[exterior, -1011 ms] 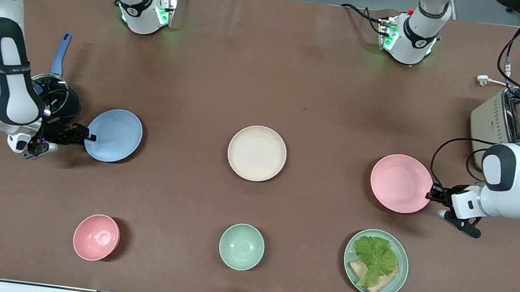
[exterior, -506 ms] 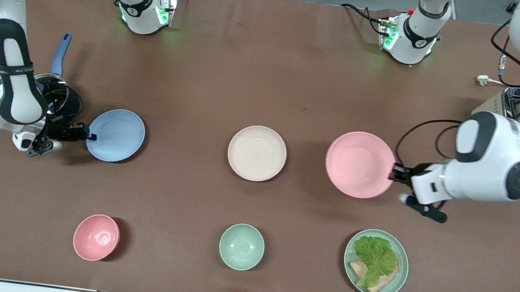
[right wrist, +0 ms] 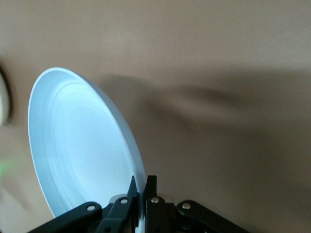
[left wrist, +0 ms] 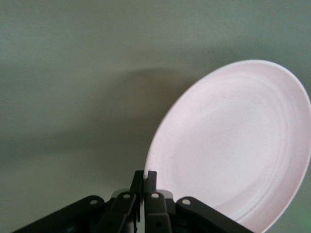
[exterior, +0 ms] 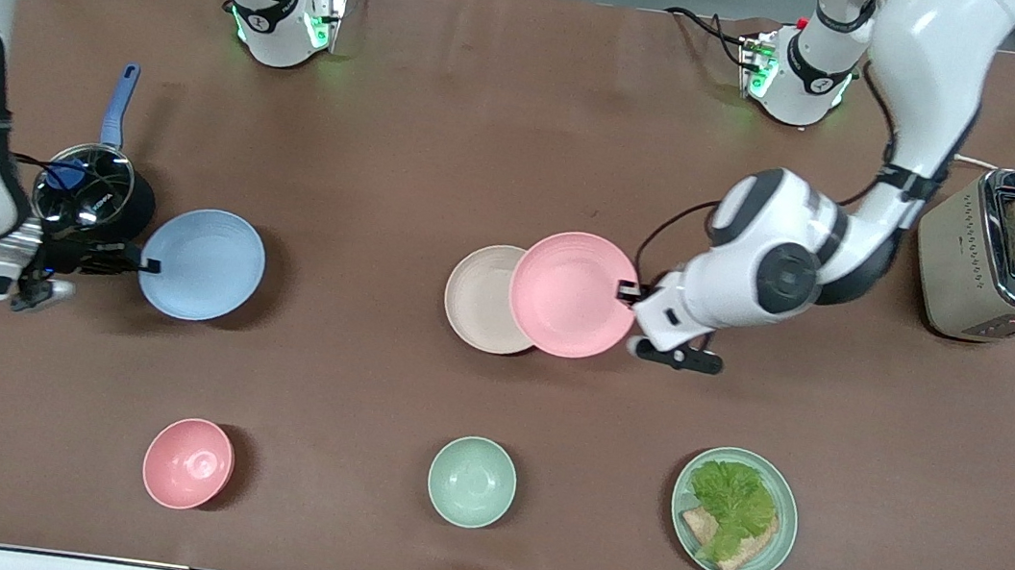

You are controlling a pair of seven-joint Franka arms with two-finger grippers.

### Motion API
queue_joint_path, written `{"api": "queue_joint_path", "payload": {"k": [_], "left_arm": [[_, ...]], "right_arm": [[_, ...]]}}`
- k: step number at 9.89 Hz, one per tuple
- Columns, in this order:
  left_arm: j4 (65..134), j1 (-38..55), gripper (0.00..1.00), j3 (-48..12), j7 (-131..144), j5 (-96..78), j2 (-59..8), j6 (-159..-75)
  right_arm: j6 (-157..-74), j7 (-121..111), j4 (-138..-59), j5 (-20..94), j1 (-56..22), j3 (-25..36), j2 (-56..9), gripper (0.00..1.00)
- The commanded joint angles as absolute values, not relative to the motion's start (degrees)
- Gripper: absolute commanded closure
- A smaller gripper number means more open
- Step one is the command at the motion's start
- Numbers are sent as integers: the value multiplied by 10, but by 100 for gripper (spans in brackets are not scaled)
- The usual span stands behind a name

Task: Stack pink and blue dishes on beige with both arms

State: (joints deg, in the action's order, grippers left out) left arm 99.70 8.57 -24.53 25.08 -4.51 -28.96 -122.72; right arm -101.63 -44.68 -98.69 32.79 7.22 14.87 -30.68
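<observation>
A: Pink plate (exterior: pixel 572 293)?
B: Held in the air, overlapping the beige plate (exterior: pixel 479 298) on the edge toward the left arm's end. Pinched at the rim by the left gripper (exterior: pixel 630 292), fingers (left wrist: pixel 150 180) narrow, clamped on the plate edge.

A: Beige plate?
B: Flat on the table's (exterior: pixel 523 161) middle, partly covered by the pink one in the front view.

A: Blue plate (exterior: pixel 202 264)?
B: Toward the right arm's end. Gripped at the rim by the right gripper (exterior: pixel 146 264), fingers (right wrist: pixel 150 187) closed tight on the edge. Shadow on the table beneath; appears raised.

A: Around that?
B: Black pan with blue handle (exterior: pixel 95 186) just beside the right gripper, farther from the front camera.

A: Near edge?
B: Pink bowl (exterior: pixel 188 463), mint bowl (exterior: pixel 472 481), green plate (exterior: pixel 774 554) carrying lettuce and bread, in a row nearest the front camera.

A: Left arm's end?
B: Toaster (exterior: pixel 1007 256) with a bread slice in one slot.
</observation>
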Motion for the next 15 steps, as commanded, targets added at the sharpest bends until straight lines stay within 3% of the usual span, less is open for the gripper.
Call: {"api": "queue_joint_path", "payload": {"k": [1, 4, 8, 9, 10, 11, 15], "left_arm": [[1001, 122, 100, -241, 311, 1, -333, -1280], [999, 152, 100, -239, 357, 35, -370, -1323], [977, 173, 97, -239, 428, 103, -403, -1333], [971, 176, 65, -238, 432, 103, -405, -1333], [971, 172, 27, -237, 433, 103, -401, -1332], [969, 165, 0, -236, 432, 104, -392, -1328], [946, 108, 0, -237, 426, 154, -297, -1225]], "right_arm": [[-936, -339, -897, 303, 63, 156, -300, 100], [-936, -232, -889, 304, 32, 138, -273, 99], [-1016, -57, -906, 297, 22, 15, -246, 99], [-1053, -25, -928, 285, 13, -10, -242, 99], [-1101, -8, -964, 285, 12, -41, -227, 99], [-1142, -2, -999, 285, 13, -67, -219, 99], [-1218, 63, -1068, 289, 12, -181, -214, 99]]}}
